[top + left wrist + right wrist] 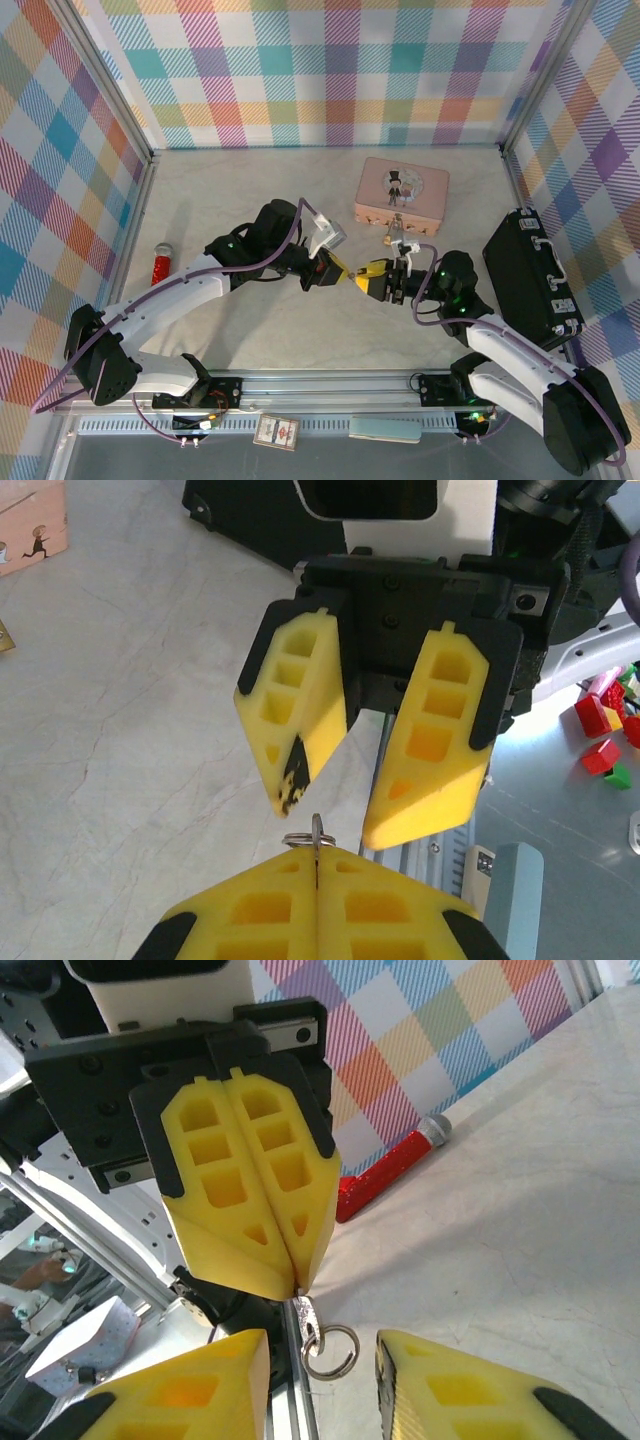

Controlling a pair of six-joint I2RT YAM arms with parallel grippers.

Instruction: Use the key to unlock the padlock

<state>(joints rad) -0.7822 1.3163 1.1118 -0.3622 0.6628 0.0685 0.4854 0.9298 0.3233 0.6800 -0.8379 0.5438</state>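
The left gripper had its fingers pressed fully together on the key, whose ringed end stuck out above the middle of the table. The right gripper faced it, fingers partly open on either side of the ring and not touching it. The padlock lay toward the table's far edge, just in front of the pink tin.

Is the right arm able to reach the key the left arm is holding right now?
Probably yes: the key sticks out from the tips of the shut left tool, and the open right tool straddles it, nothing between.
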